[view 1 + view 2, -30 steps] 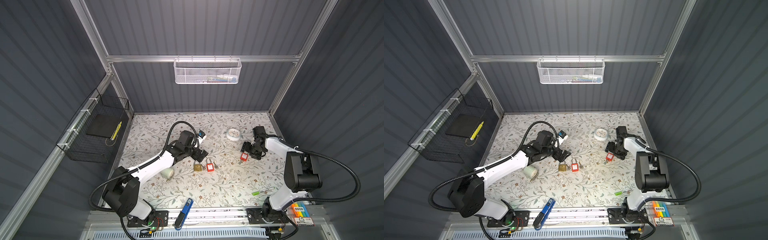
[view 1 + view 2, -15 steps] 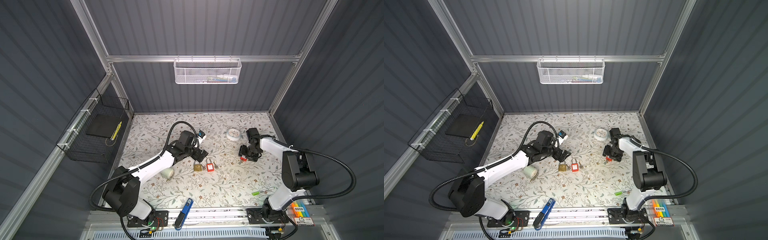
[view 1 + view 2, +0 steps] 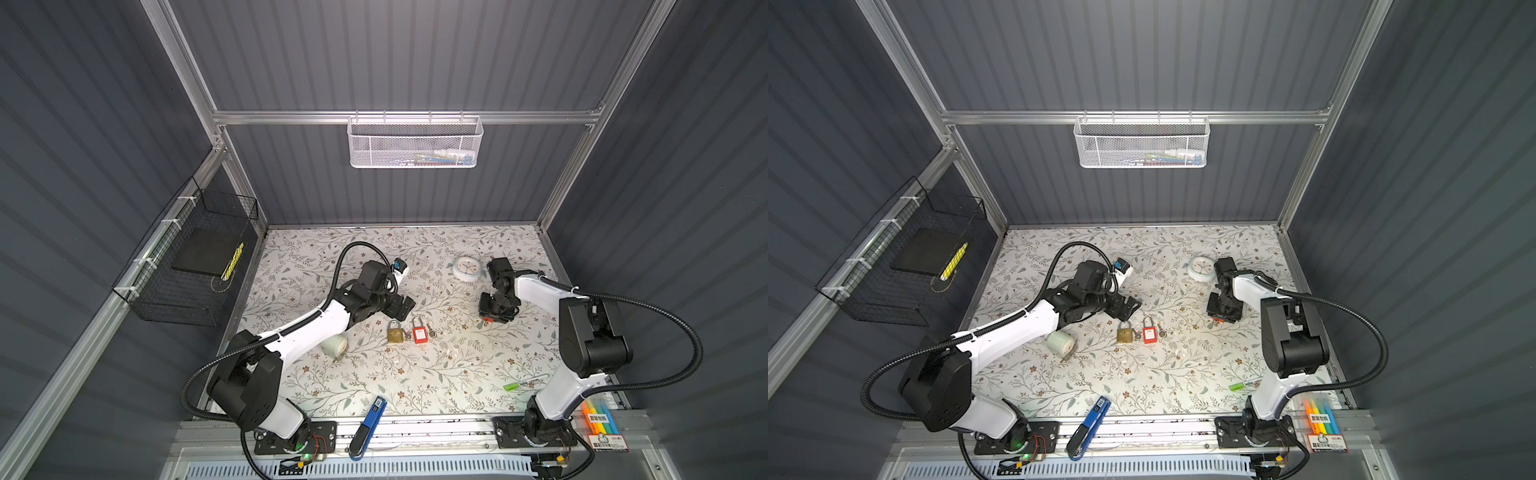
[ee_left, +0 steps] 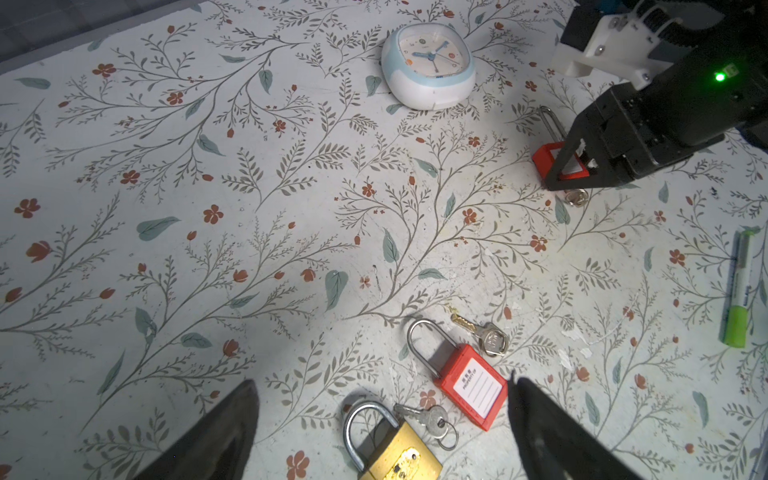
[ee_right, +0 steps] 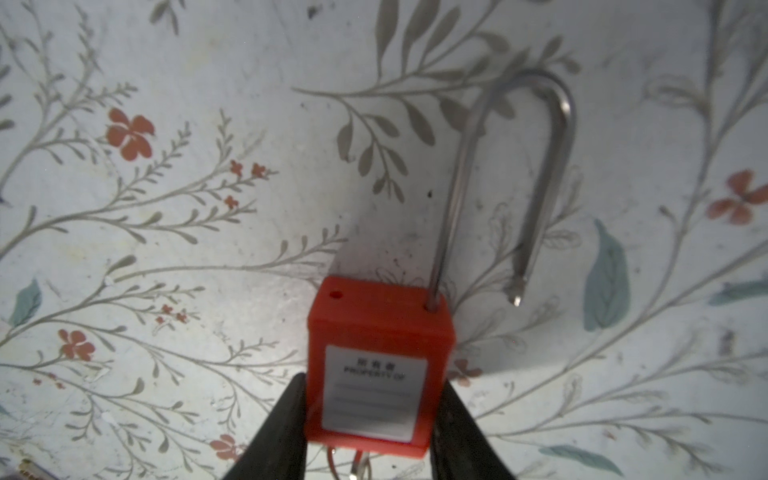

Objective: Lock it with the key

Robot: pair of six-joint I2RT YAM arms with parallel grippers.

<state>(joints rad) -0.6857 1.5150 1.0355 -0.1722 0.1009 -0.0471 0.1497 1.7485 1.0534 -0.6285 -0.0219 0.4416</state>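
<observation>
red padlock (image 5: 376, 365), shackle (image 5: 540, 166) open, lying flat

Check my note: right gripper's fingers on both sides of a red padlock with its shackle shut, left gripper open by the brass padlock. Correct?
The shackle is wrong: the right wrist view shows it open, its free end out of the body. The rest stands: the right gripper has fingers on both sides of the red padlock, the left gripper is open by the brass padlock.
</observation>
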